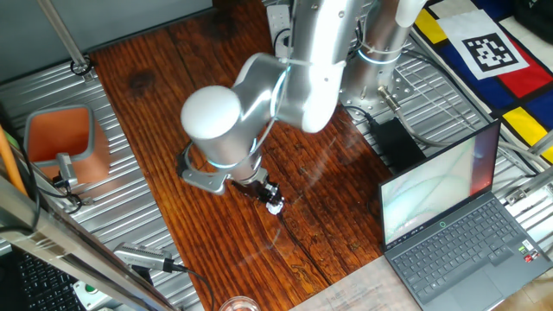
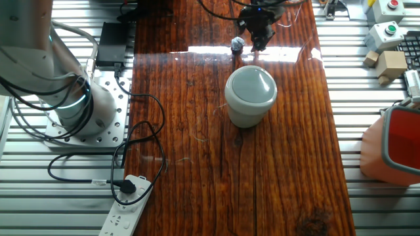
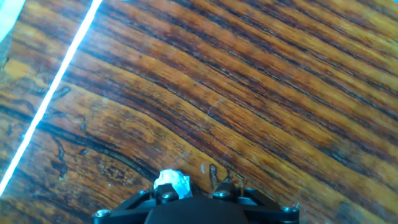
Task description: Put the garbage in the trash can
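The garbage (image 3: 172, 182), a tiny whitish-blue crumpled wad, lies against the left finger (image 3: 165, 196) in the hand view. The right finger (image 3: 224, 194) stands apart from it, so my gripper (image 3: 195, 193) is open and low over the wooden table. In one fixed view the garbage (image 1: 275, 206) sits right at the tip of the gripper (image 1: 269, 195). The other fixed view shows the garbage (image 2: 237, 44) just left of the gripper (image 2: 253, 40). The trash can (image 2: 251, 95), a pale grey round bin, stands a short way nearer that camera. My arm hides it in the first fixed view.
An orange square-topped container (image 1: 60, 142) stands on the metal rails to the left of the table. An open laptop (image 1: 449, 225) sits on the right. A black cable (image 2: 141, 141) and a power strip (image 2: 128, 210) lie by the arm's base (image 2: 85, 111).
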Motion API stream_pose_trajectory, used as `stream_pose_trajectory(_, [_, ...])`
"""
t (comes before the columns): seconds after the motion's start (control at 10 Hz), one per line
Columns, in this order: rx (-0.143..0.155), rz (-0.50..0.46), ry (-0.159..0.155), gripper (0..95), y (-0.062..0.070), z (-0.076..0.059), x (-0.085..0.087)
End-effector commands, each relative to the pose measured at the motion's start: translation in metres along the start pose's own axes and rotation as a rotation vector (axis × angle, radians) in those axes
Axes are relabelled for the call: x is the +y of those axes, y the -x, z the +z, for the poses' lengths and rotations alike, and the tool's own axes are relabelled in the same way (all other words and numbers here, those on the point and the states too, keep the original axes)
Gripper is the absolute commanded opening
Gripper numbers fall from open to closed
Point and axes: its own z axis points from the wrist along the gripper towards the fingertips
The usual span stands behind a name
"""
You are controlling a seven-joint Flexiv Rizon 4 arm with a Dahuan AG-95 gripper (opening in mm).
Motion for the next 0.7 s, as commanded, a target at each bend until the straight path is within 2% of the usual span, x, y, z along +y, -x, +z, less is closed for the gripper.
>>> stream_pose_trajectory(0.1, [-0.01,0.04,-0.006,57.0,-0.001,-0.001,0.001])
stream_pose_trajectory(0.3, [-0.017,0.045,-0.006,57.0,-0.003,0.009,0.01])
stream_pose_trajectory(0.7, [-0.021,0.061,-0.006,57.0,0.001,0.02,0.019])
